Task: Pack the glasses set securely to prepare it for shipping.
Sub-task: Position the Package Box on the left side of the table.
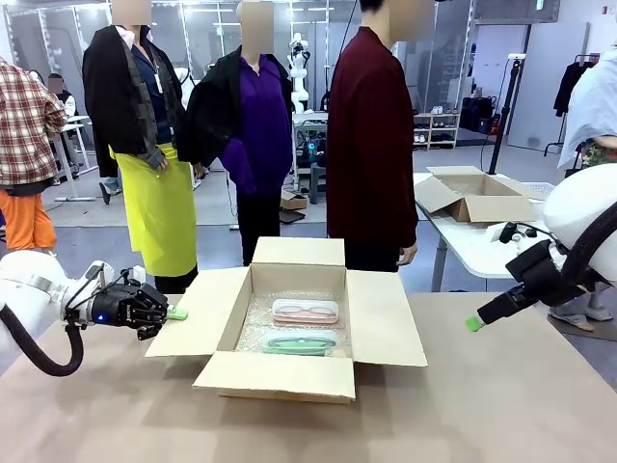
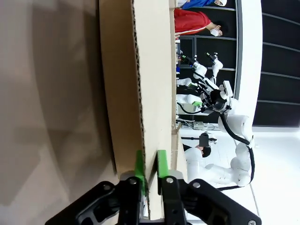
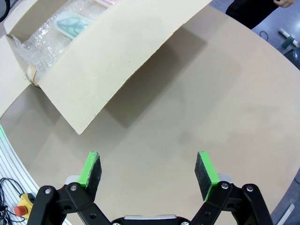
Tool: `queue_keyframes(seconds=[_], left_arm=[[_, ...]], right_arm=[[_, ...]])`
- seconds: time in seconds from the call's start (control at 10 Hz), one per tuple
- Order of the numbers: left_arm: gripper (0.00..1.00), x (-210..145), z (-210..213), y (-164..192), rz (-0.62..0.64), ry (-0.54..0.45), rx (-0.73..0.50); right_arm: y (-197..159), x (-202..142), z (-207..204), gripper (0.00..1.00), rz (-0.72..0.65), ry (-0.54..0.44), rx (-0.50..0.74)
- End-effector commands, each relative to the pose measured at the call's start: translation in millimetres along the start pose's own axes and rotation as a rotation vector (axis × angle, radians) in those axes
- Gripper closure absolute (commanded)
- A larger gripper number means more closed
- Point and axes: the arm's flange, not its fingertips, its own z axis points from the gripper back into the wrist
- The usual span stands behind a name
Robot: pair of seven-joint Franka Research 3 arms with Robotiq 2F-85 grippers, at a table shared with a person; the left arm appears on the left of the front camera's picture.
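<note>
left end effector [image 2: 150,171]: pinched shut on left flap [image 1: 198,311] edge
right end effector [image 3: 149,174]: wide open, empty – off right flap [image 3: 110,61]
glasses set: pink case [image 1: 305,311], green case [image 1: 301,341] in cardboard box [image 1: 289,376] on bubble wrap [image 1: 253,326]
risk: thin flap may slip or crease when folded – box could drag, probably

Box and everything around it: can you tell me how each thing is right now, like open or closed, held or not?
Cardboard box: open, all flaps spread out.
Left flap: pinched at its edge by the left gripper.
Pink case: closed, lying in the box on bubble wrap.
Mint green case: closed, lying nearer the front.
Right gripper: open, holding nothing, over the table.
</note>
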Motion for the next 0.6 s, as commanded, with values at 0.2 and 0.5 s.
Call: queue_keyframes(seconds=[0.2, 0.5], left_arm=[[1.00, 3, 7, -14, 0.008, -0.016, -0.025], [1.00, -4, 10, -37, -0.043, 0.006, 0.047]], right_arm=[[1, 2, -3, 0.00, -0.021, -0.016, -0.004], [1, 2, -3, 0.00, -0.021, -0.016, -0.004]])
